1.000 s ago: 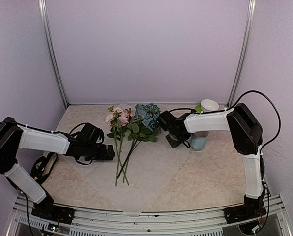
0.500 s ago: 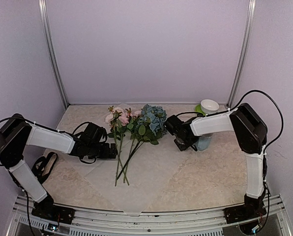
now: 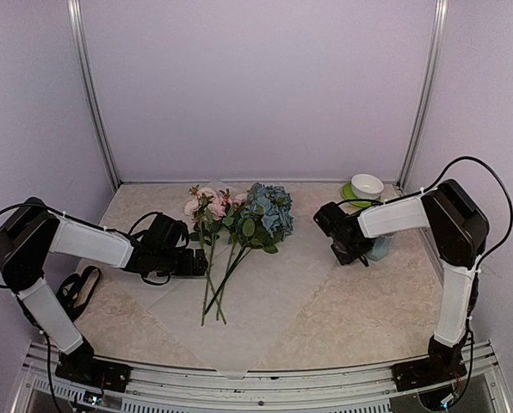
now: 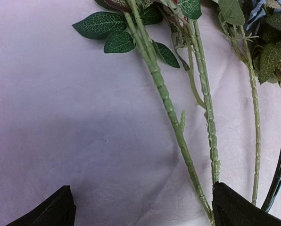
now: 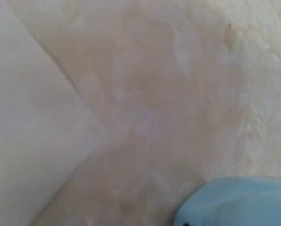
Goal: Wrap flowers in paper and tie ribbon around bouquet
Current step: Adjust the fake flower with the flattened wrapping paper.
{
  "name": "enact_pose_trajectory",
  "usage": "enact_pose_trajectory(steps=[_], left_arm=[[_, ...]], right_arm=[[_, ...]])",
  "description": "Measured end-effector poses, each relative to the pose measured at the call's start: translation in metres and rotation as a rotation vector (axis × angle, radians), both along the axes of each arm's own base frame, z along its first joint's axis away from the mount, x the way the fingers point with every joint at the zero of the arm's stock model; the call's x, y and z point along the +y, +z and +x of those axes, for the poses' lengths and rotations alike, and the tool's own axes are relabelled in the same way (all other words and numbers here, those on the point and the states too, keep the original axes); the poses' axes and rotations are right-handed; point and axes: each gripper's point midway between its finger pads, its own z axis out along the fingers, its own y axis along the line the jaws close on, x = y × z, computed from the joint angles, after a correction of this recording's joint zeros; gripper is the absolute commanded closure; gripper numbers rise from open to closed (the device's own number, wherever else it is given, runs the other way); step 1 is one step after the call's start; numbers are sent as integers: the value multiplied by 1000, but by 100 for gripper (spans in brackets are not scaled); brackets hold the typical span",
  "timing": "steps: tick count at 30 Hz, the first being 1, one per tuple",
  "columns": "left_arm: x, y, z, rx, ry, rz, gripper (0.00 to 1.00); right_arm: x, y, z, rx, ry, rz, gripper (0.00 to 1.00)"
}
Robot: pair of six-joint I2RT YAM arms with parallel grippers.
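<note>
A beige marbled tabletop (image 3: 351,318) fills the enclosure floor. In the back right corner a white bowl (image 3: 367,184) sits on a green plate (image 3: 349,191). Just in front of them stands a pale blue mug (image 3: 380,250), partly hidden. Lilac walls (image 3: 256,86) and two metal posts (image 3: 93,95) close the back.

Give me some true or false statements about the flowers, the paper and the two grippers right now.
The flowers lie on the paper. True.
The left gripper is clamped on the flowers. False: its jaws stand wide open, gripping nothing.
The paper is wrapped around the flowers. False: it lies spread flat under them.
The right gripper is by the blue mug, apart from the flowers. True.
The flower heads point toward the arm bases. False: they point toward the far wall.
</note>
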Motion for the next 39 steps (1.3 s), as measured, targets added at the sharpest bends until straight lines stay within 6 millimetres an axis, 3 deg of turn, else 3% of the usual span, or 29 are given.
enact_pose_trajectory(steps=[4, 7, 10, 13, 15, 18, 20, 23, 26, 30, 34, 39], left_arm=[[-2, 0, 0, -1, -6, 1, 1], [-2, 1, -1, 4, -11, 2, 1], [0, 2, -7, 24, -16, 14, 1], [3, 5, -11, 38, -17, 21, 1], [4, 9, -14, 39, -17, 21, 1], [5, 18, -16, 33, -12, 12, 1], [7, 22, -19, 27, -3, 2, 1], [14, 21, -26, 44, 14, 8, 1], [24, 15, -31, 72, 34, 29, 1], [46, 9, -29, 102, 90, 47, 1], [64, -5, -30, 130, 128, 78, 1], [51, -7, -16, 77, 105, 95, 1]], right_arm=[[-1, 1, -4, 16, 0, 16, 60], [17, 7, -9, 33, 47, 83, 52], [70, 25, -26, 57, 196, 221, 36], [141, 42, -61, 102, 416, 359, 4], [191, 50, -96, 145, 585, 431, 0], [244, 49, -146, 241, 766, 490, 0], [262, 38, -154, 281, 791, 494, 0], [263, 15, -141, 312, 741, 473, 0], [244, -6, -126, 344, 653, 464, 0], [230, -9, -108, 339, 583, 496, 2], [227, -11, -105, 328, 558, 504, 10], [221, -14, -107, 310, 522, 545, 12]])
